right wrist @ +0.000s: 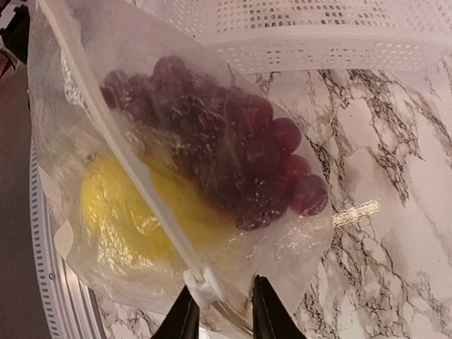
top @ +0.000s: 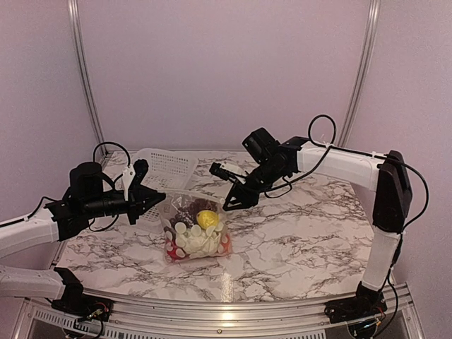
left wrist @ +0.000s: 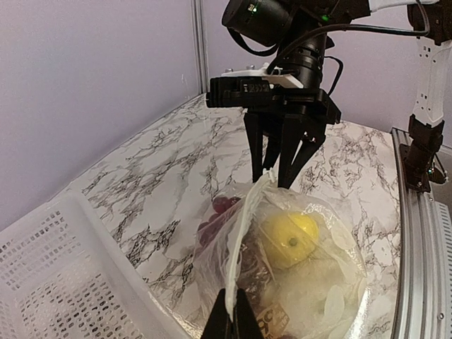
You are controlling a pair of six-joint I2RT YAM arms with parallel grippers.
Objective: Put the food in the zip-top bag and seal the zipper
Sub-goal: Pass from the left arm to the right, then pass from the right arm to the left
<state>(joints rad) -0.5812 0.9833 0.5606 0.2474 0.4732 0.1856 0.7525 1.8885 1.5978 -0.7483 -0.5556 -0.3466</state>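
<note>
The clear zip-top bag [top: 194, 227] lies on the marble table with the food inside: a yellow piece [top: 206, 219], dark purple grapes [right wrist: 233, 141] and something red [top: 171, 249]. The pale zipper strip [left wrist: 244, 233] stands up along the bag's top edge, stretched between the two grippers. My left gripper [left wrist: 231, 294] is shut on the strip's left end. My right gripper [right wrist: 222, 318] is open at the other end, its fingers on either side of the bag corner and the white slider tab [right wrist: 205, 284]. The tab sits near one finger [right wrist: 185, 318].
A white perforated basket [top: 168, 164] stands just behind the bag, close to the left gripper; it also shows in the left wrist view [left wrist: 56, 282] and the right wrist view [right wrist: 318, 28]. The table's metal front rail [top: 226, 311] runs along the near edge.
</note>
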